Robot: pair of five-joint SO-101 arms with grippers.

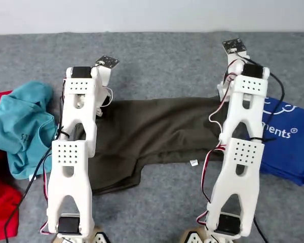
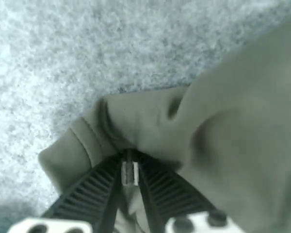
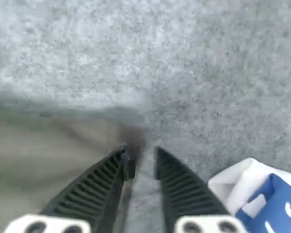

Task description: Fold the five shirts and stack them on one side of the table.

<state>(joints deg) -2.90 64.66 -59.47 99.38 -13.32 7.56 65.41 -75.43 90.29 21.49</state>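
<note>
While pinching olive shirt (image 1: 157,131) far edge in left fingers (image 2: 89,191) | right fingers (image 3: 182,194) slightly spread at opposite far corner, unclamped | shirt spread on table (image 1: 167,55) between arms | step: straighten after first fold | next: move right nearward along shirt end, keep left in place

We look steeply down from the high view, set above the arms' bases and facing out across the grey felt table (image 1: 162,55), wide enough to take in both arms and the whole olive shirt (image 1: 157,131). In the left wrist view we sit close over the felt, looking along the left gripper (image 2: 130,165) at one end of the olive shirt (image 2: 223,121). The right wrist view, equally close, looks past the right gripper (image 3: 141,153) at the other end of the olive shirt (image 3: 43,155) and a corner of the blue shirt (image 3: 276,204), the same blue shirt (image 1: 289,136) that lies at the high view's right edge.
</note>
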